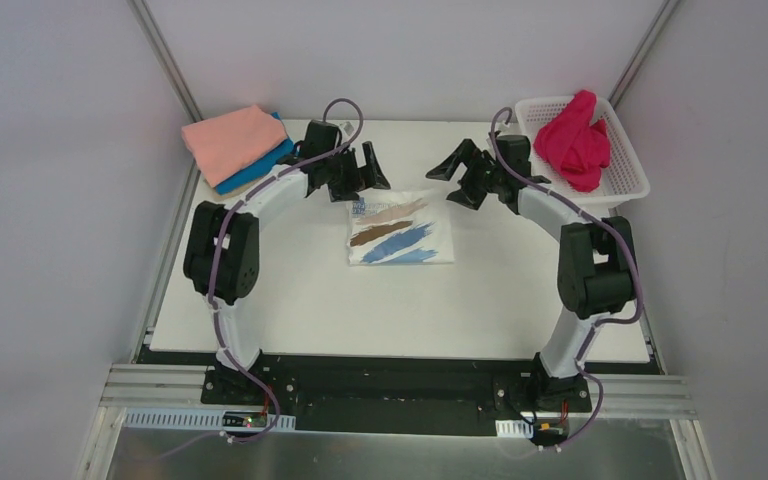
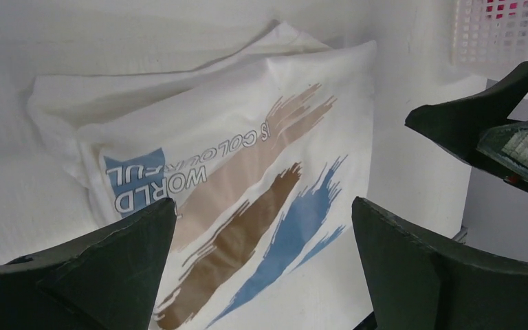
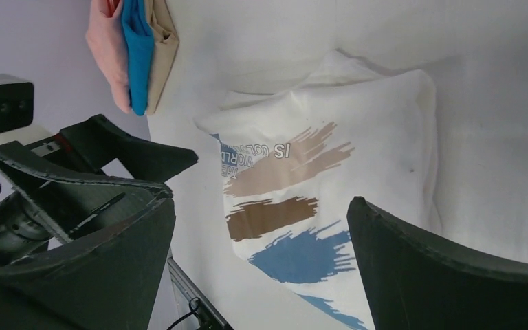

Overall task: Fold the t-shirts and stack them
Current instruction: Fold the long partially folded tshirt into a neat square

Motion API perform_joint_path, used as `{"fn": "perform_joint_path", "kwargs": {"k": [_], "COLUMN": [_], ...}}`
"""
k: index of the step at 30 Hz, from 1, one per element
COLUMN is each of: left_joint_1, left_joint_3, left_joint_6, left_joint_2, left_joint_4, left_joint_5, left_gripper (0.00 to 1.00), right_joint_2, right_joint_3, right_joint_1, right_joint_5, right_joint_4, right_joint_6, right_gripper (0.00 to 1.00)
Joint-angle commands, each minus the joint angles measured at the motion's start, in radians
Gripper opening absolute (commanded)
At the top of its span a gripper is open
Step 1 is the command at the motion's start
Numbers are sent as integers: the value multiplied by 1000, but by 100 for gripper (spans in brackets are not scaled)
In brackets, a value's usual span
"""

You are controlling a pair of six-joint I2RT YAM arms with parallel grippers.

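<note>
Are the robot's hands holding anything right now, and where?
Nothing. The left gripper and right gripper are both open and empty, by the folded white t-shirt with blue and brown brushstrokes.

Table [image 1: 310, 300] layout
You had the printed t-shirt [image 1: 401, 230] at centre, the folded stack [image 1: 238, 147] far left, the basket [image 1: 624, 172] far right with a bunched t-shirt [image 1: 575, 140] in it.

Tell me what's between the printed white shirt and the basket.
The right gripper, jaws open, with bare table around it; the top view shows it.
</note>
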Motion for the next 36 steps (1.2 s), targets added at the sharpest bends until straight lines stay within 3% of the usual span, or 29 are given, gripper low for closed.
{"fn": "perform_joint_path", "kwargs": {"k": [1,11,22,26,31,36], "left_joint_1": [12,98,115,121,121,107], "left_joint_3": [105,223,138,148,218,143], "left_joint_6": [56,39,14,33,64,42], "left_joint_2": [107,316,387,335,204,55], "left_joint_4": [31,9,9,3,-22,-26], "left_joint_5": [85,69,40,21,19,4], "left_gripper": [99,99,99,99,99,99], "right_joint_2": [92,324,487,463,345,149], "right_joint_3": [62,249,254,289,391,286], "right_joint_1": [11,5,-7,-16,-19,-16], "right_joint_5": [-85,10,55,43,59,75], "right_joint_4": [131,97,99,65,-95,-123], "right_joint_6": [89,81,116,91,-1,-35], "right_gripper": [100,99,99,99,99,99]}}
